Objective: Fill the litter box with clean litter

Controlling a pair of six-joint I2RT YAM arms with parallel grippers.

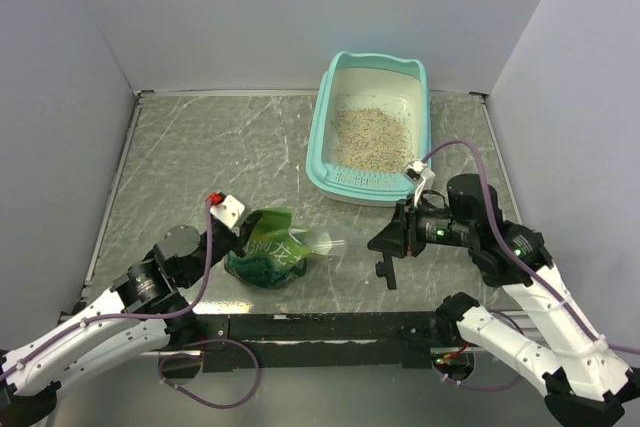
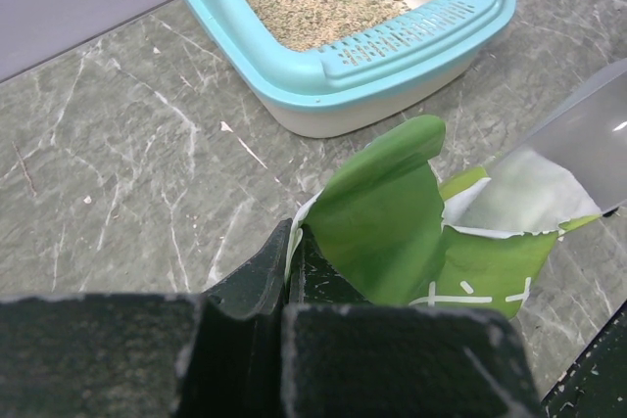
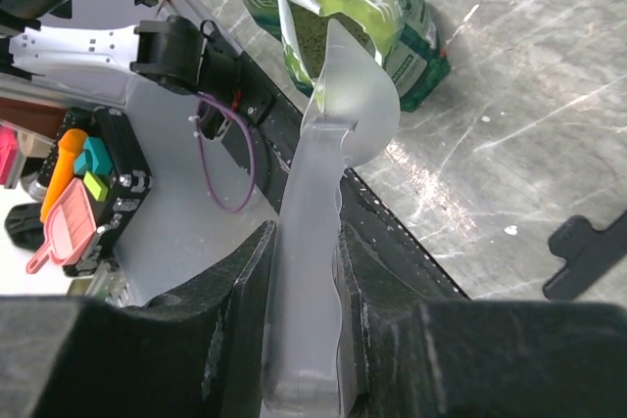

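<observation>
The teal litter box [image 1: 362,181] stands at the back right with beige clean litter [image 1: 371,137] spread in it. It also fills the top of the left wrist view, litter box [image 2: 392,66] and litter [image 2: 313,2]. A green pouch [image 1: 270,253] stands upright at the front. My left gripper [image 1: 240,232] is shut on the pouch's left edge [image 2: 377,212]. My right gripper [image 3: 302,242] is shut on the handle of a translucent scoop [image 3: 333,124]. The scoop's bowl [image 1: 335,242] reaches into the pouch's open mouth [image 3: 313,36].
A small black piece [image 3: 588,252] lies on the marble-patterned table to the right of the pouch. The table's black front rail [image 1: 320,327] runs just in front of the pouch. Beyond the rail, off the table, a pink scoop [image 3: 64,227] and coloured items show.
</observation>
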